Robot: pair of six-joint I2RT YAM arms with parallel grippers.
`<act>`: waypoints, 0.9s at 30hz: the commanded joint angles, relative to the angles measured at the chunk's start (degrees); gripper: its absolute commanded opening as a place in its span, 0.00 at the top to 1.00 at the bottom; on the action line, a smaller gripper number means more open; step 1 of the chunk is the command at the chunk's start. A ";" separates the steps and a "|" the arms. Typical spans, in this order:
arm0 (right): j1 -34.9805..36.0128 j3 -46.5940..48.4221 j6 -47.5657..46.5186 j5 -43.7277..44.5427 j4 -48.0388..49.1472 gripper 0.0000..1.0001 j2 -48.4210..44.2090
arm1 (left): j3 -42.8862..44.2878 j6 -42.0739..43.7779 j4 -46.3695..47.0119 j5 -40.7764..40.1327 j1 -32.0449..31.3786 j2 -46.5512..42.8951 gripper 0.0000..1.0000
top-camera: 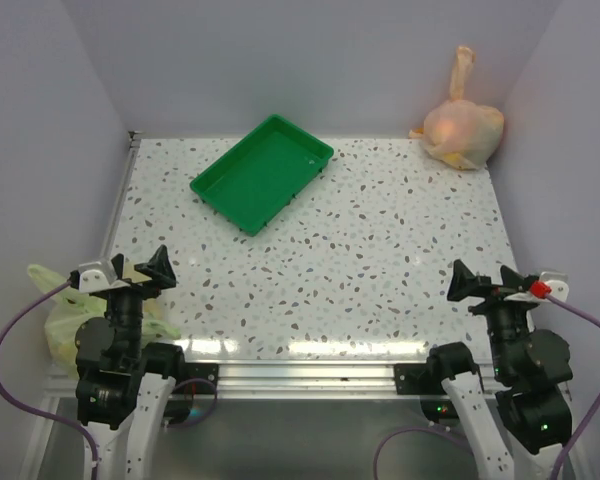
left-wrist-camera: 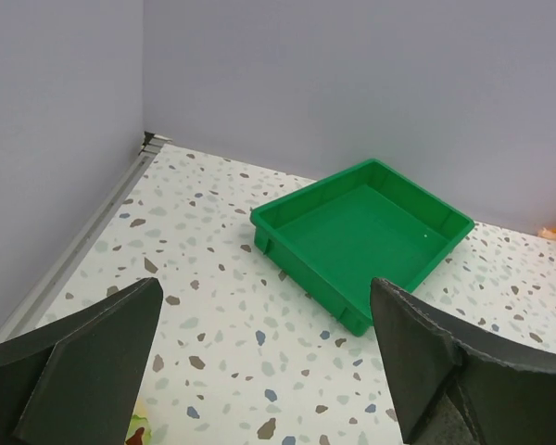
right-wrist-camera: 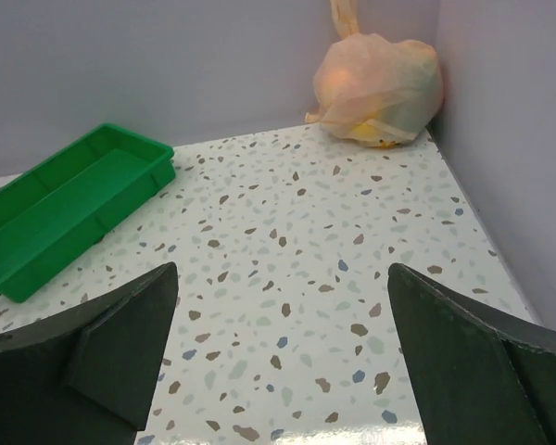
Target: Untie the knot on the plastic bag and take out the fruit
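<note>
The pale orange plastic bag [top-camera: 462, 133] sits in the far right corner against the walls, full and rounded; it also shows in the right wrist view [right-wrist-camera: 380, 88]. Its knot [top-camera: 463, 68] is a twisted tail standing up against the back wall. The fruit is inside the bag, seen only as orange and yellow shapes through the film. My left gripper [top-camera: 137, 266] is open and empty at the near left. My right gripper [top-camera: 488, 281] is open and empty at the near right, far from the bag.
A green tray [top-camera: 263, 171] lies empty at the back centre-left, also in the left wrist view [left-wrist-camera: 363, 236]. A yellow-green bag [top-camera: 65, 318] sits at the near left edge beside the left arm. Walls close the left, back and right sides.
</note>
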 commanded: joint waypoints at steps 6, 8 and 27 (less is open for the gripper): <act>-0.23 -0.86 0.55 -5.21 2.60 0.01 6.58 | -0.09 -3.52 2.11 -0.22 -0.11 -2.98 0.00; -0.32 -1.12 1.59 -9.19 3.92 0.01 8.96 | 0.00 -3.78 1.85 -1.00 -0.11 -2.63 0.00; -0.84 19.61 30.49 2.30 23.15 0.01 77.12 | -1.59 -4.05 2.37 -1.01 0.42 -0.60 0.00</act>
